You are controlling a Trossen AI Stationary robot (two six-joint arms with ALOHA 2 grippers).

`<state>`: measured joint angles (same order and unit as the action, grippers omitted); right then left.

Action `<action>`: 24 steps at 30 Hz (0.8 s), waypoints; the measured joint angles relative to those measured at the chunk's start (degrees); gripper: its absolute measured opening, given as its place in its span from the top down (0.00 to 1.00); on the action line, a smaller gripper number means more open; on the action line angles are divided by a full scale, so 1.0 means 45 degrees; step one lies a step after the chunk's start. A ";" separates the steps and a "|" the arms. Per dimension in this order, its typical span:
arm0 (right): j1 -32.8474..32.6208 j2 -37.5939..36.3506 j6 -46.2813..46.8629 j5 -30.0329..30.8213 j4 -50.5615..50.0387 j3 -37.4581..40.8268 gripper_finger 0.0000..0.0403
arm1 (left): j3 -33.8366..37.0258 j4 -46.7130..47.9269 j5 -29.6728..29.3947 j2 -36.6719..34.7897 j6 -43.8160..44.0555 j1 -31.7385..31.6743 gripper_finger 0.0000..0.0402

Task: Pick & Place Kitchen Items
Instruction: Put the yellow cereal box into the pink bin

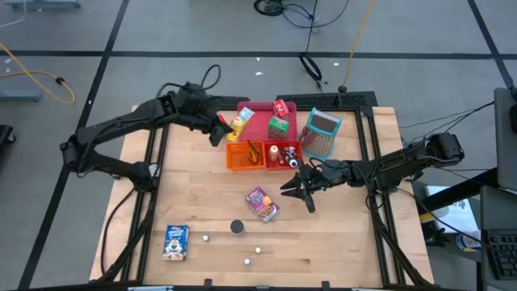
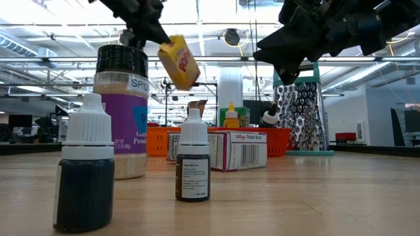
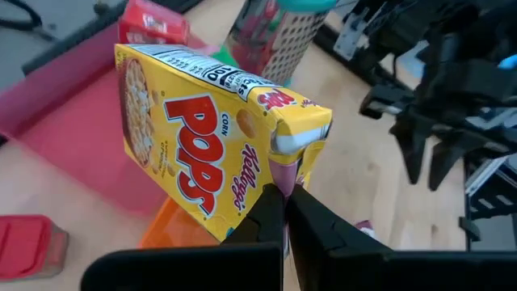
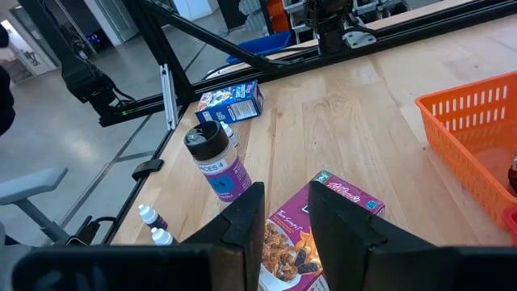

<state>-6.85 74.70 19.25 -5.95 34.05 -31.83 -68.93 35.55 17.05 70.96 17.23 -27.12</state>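
Observation:
My left gripper [image 1: 220,129] is shut on a yellow Corn Pops box [image 1: 239,121], which it carries in the air over the pink tray's near-left corner and the orange bin [image 1: 246,155]. My right gripper [image 1: 297,187] is open and hovers just right of a purple cereal box [image 1: 262,204] that lies flat on the table; in the right wrist view the box [image 4: 315,234] shows past the fingers. A blue box [image 1: 175,241], a black-capped spice jar [image 1: 237,227] and small white-capped bottles [image 1: 258,250] stand near the table's near edge. My left gripper pinches the yellow box between its two fingers [image 3: 262,218] at the folded end flap [image 3: 283,162] on one narrow end. The fingers come from the table's left, slanting down. The box is lifted clear, tilted, and sticks out beyond the fingertips [image 2: 178,62].
A green box [image 1: 279,127] and a red box [image 1: 283,107] sit on the pink tray [image 1: 258,121]. A red bin [image 1: 284,153] with small items adjoins the orange bin. A teal-framed grater [image 1: 321,132] stands to the right. Bare wood lies at the table's near right.

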 joint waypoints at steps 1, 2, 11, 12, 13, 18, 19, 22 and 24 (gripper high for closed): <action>-0.0002 0.0000 0.0000 -0.0001 0.0004 0.0000 0.78 | 0.0001 -0.0176 0.0098 0.0227 0.0024 -0.0060 1.00; 0.0000 0.0000 0.0000 -0.0005 0.0003 0.0000 0.78 | 0.0001 -0.0440 0.0339 0.0480 0.0122 -0.0158 1.00; 0.0000 0.0000 0.0005 -0.0010 -0.0001 0.0000 0.78 | -0.0004 -0.2328 0.2615 0.2608 0.1279 -0.1679 1.00; -0.0005 0.0000 0.0005 -0.0010 0.0003 0.0000 0.78 | -0.0004 -0.2538 0.2636 0.2814 0.1347 -0.1845 1.00; -0.0001 0.0000 0.0000 -0.0010 -0.0001 0.0000 0.78 | -0.0004 -0.2683 0.2642 0.3003 0.1477 -0.2030 1.00; -0.0005 0.0000 0.0000 -0.0010 0.0004 0.0000 0.78 | -0.0004 -0.3862 0.3276 0.3904 0.2324 -0.2762 1.00; -0.0001 0.0000 0.0000 -0.0010 0.0006 0.0000 0.78 | -0.0004 -0.4207 0.3617 0.4071 0.2610 -0.2890 1.00; 0.0000 0.0000 0.0005 -0.0010 0.0004 0.0000 0.78 | -0.0004 -0.5253 0.4188 0.4610 0.3592 -0.3138 1.00; 0.0000 0.0000 0.0005 -0.0010 0.0004 0.0000 0.78 | -0.0004 -0.5691 0.4354 0.4942 0.4091 -0.3294 1.00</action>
<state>-6.85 74.70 19.27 -6.00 34.06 -31.83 -68.95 9.94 36.64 93.20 35.64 -41.95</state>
